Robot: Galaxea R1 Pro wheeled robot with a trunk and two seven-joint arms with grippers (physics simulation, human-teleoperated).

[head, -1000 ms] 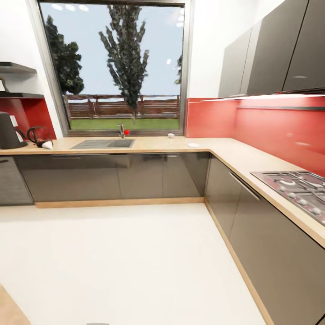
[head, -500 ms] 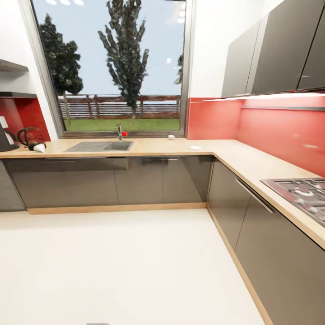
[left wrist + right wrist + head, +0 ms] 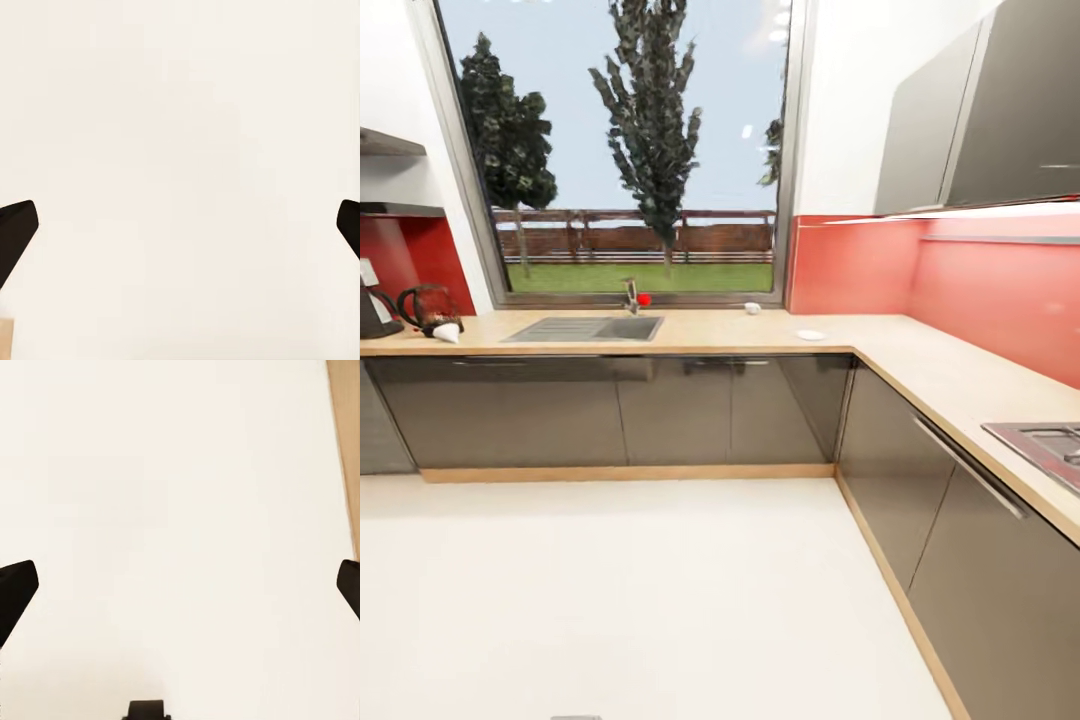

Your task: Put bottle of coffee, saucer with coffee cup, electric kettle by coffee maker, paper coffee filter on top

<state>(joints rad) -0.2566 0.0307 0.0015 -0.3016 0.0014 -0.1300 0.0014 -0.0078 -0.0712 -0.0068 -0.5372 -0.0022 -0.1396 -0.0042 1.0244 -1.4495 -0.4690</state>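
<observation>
At the far left end of the counter [image 3: 690,338] stands the coffee maker [image 3: 372,305], a dark block cut off by the picture's left edge so that little more than its right side shows. Just to its right is the electric kettle [image 3: 428,305], dark with a looping handle, and touching or nearly touching the kettle's base on the near right lies a small white cone, the paper coffee filter [image 3: 447,333]; I cannot tell whether they actually meet. Farther right along the counter, past the sink [image 3: 585,328] with its tap [image 3: 630,293] and a red knob beside it, a small pale object by the window sill looks like the coffee cup [image 3: 752,308], though it is too small to be sure. Near it, closer to the corner, a flat white disc is the saucer [image 3: 810,335], with nothing on it; cup and saucer sit apart. The sink basin looks bare. Two wall shelves [image 3: 395,178] at upper left are clipped by the frame. A stove top [image 3: 1045,445] pokes in at the right edge.

The left gripper [image 3: 180,225] hangs over pale floor [image 3: 640,600], fingertips far apart, nothing between them. The right gripper [image 3: 180,585] is likewise spread wide and holds nothing, above the same floor beside a wooden plinth strip [image 3: 345,450].
</observation>
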